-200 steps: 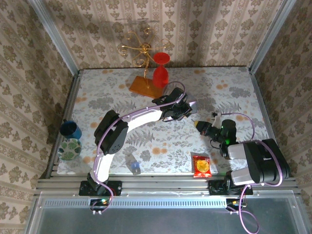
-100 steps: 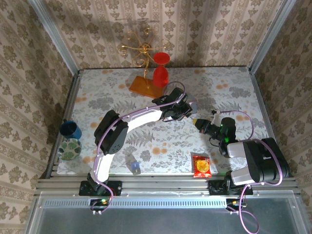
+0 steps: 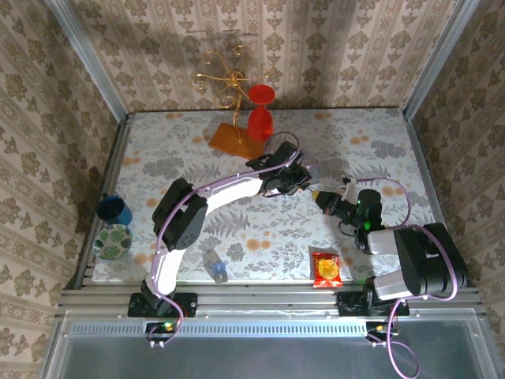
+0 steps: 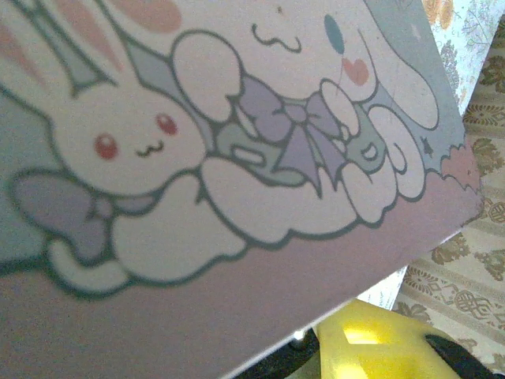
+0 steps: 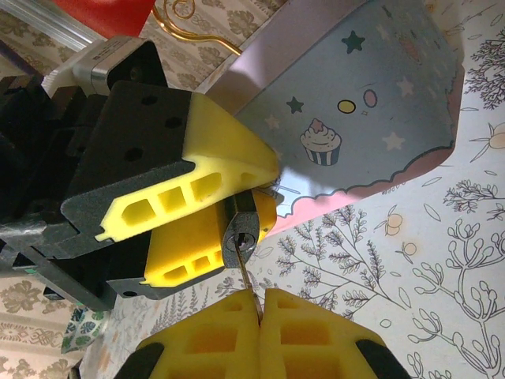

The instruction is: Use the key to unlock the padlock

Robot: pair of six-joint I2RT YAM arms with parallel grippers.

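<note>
Padlock [image 5: 241, 229] just ahead of right claw [image 5: 259, 296]

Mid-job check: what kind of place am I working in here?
Probably a staged test booth, not a real room: wallpapered panels close in three sides, bare aluminium rails frame the floral-covered table, and props like a red goblet stand at the back.

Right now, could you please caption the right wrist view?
Right gripper holds the key to the padlock clamped in the left gripper.
</note>
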